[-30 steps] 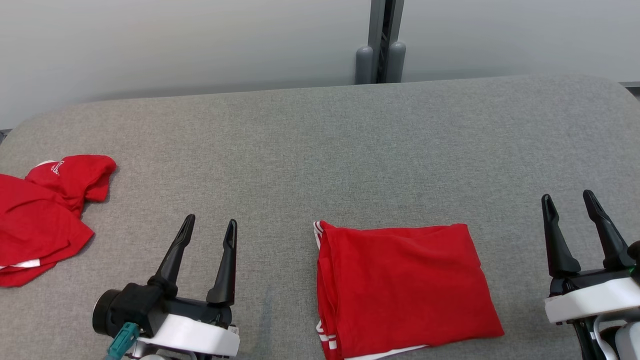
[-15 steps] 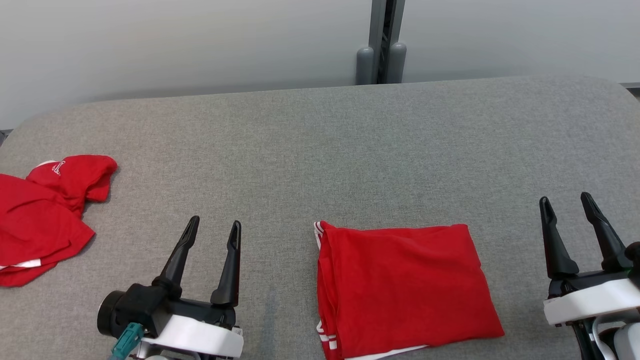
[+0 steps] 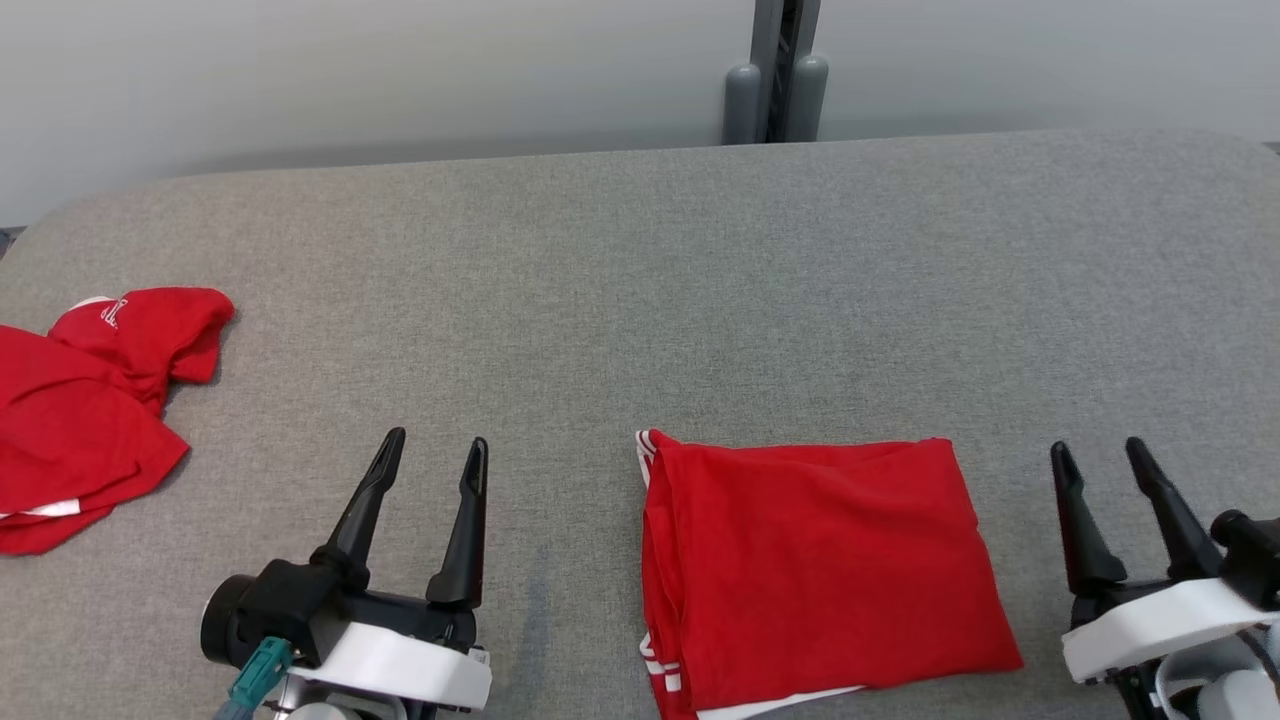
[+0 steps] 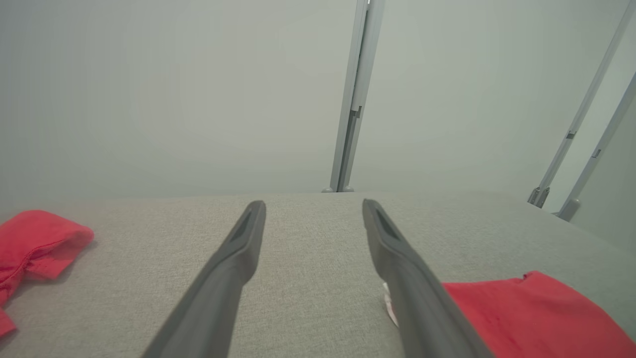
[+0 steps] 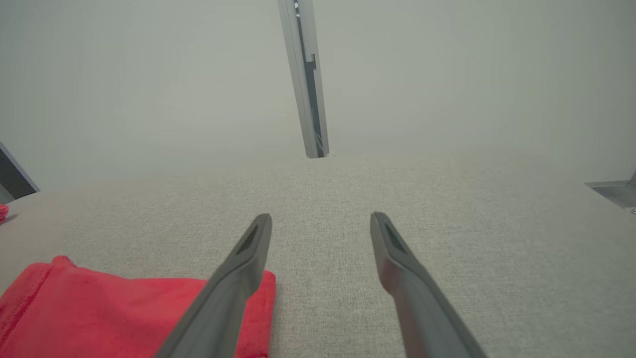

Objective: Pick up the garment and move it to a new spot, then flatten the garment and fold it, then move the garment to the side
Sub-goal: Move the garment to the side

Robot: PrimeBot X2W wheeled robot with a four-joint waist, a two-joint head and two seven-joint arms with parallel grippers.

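Two red pieces of clothing lie on the grey cloth-covered table (image 3: 640,260), well apart from each other. At about 5 o'clock in the head view, near the table's front edge, the folded red garment (image 3: 830,570) rests flat as a neat rectangle, with layered edges and white trim showing along its left side and bottom corner. At 9 o'clock the crumpled red garment (image 3: 85,420) sits in a loose heap with white lettering on one bunched part and a white hem below. The left tool (image 3: 438,437) hangs at 7 o'clock, just to the left of the folded garment, its two dark fingers apart and holding nothing. The right tool (image 3: 1097,444) hangs at 4 o'clock, just beyond the garment's right edge, fingers likewise spread and empty. Neither touches the cloth. At 12 o'clock a grey post (image 3: 775,70) stands behind the table against a pale wall (image 3: 350,70).
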